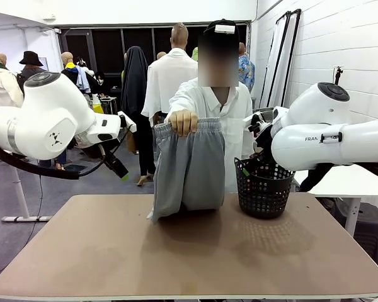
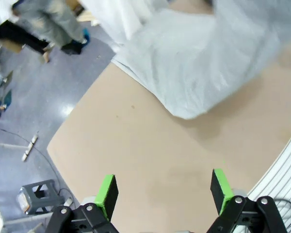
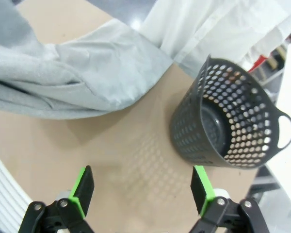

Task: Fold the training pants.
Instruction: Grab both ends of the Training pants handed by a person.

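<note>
- Two pincers are on this job, and you have neither one on the cloth yet.
- The light grey soft jersey training pants (image 1: 189,163) hang from the person's hand (image 1: 183,121), which grips the gathered waistband at chest height on the far side. The lower legs rest bunched on the tan counter (image 1: 195,258), near its far edge.
- From that hold, you can judge that the person is presenting the garment upright, so it can be lowered flat or handed over. Folding has not begun.
- The black perforated plastic basket (image 1: 263,189) stands on the counter just beside the pants, towards your right arm and apart from the cloth. That leaves the middle of the counter free for the fold.
- Your left pincer (image 2: 165,189) stands fully spread, with nothing between its green pads. It hovers above bare counter, and the pants' bunched hem lies ahead of it, well apart.
- Your right pincer (image 3: 141,187) is equally wide and holds nothing. It hangs over bare counter with the grey cloth on one side ahead and the basket on the other, touching neither.
- Expect to wait until the cloth lies flat before you close on an edge, because soft jersey will sag and slide.
</note>
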Tool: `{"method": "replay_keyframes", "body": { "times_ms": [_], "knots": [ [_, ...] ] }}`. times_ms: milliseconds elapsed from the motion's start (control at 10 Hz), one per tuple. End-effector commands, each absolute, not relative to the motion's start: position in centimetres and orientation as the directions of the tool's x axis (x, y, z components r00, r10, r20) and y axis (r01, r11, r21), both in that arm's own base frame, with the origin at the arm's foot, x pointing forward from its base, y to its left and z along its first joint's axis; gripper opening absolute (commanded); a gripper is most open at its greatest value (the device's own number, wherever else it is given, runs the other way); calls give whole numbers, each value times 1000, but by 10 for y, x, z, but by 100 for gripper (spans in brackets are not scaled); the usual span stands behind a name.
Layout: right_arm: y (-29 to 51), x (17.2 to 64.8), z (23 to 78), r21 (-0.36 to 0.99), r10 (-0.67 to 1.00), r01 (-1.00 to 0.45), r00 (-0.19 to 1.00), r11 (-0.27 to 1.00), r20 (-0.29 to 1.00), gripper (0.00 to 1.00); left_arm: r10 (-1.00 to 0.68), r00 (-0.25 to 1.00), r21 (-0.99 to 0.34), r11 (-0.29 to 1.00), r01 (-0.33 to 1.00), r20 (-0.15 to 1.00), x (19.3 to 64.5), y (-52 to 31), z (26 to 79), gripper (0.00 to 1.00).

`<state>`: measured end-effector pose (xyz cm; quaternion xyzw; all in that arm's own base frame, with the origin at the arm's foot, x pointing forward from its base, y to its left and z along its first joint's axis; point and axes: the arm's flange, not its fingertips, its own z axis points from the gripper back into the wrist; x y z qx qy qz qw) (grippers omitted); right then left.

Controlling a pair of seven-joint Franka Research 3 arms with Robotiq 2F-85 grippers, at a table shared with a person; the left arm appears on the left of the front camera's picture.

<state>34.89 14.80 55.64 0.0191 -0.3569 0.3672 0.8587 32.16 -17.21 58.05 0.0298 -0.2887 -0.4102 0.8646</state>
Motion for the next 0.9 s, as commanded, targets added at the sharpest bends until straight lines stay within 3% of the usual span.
{"method": "replay_keyframes", "body": {
  "times_ms": [0, 400, 600, 700, 800],
  "knots": [
    [136, 360, 568, -299, 726, -719, 401, 628, 559, 100, -831, 416, 315, 533, 786, 368, 333, -166, 598, 100],
    [131, 369, 573, -383, 889, -843, 215, 377, 403, 100, -948, 169, 336, 257, 906, 269, 348, -152, 600, 100],
    [133, 370, 571, -409, 931, -865, 157, 291, 330, 100, -978, -17, 287, 44, 957, 207, 345, -148, 602, 100],
    [131, 365, 578, -451, 919, -825, 191, 340, 343, 100, -980, 105, 346, 159, 925, 171, 342, -147, 612, 100],
    [135, 363, 568, -381, 905, -860, 190, 340, 380, 100, -968, 86, 321, 162, 933, 237, 344, -153, 596, 100]
  ]
}}
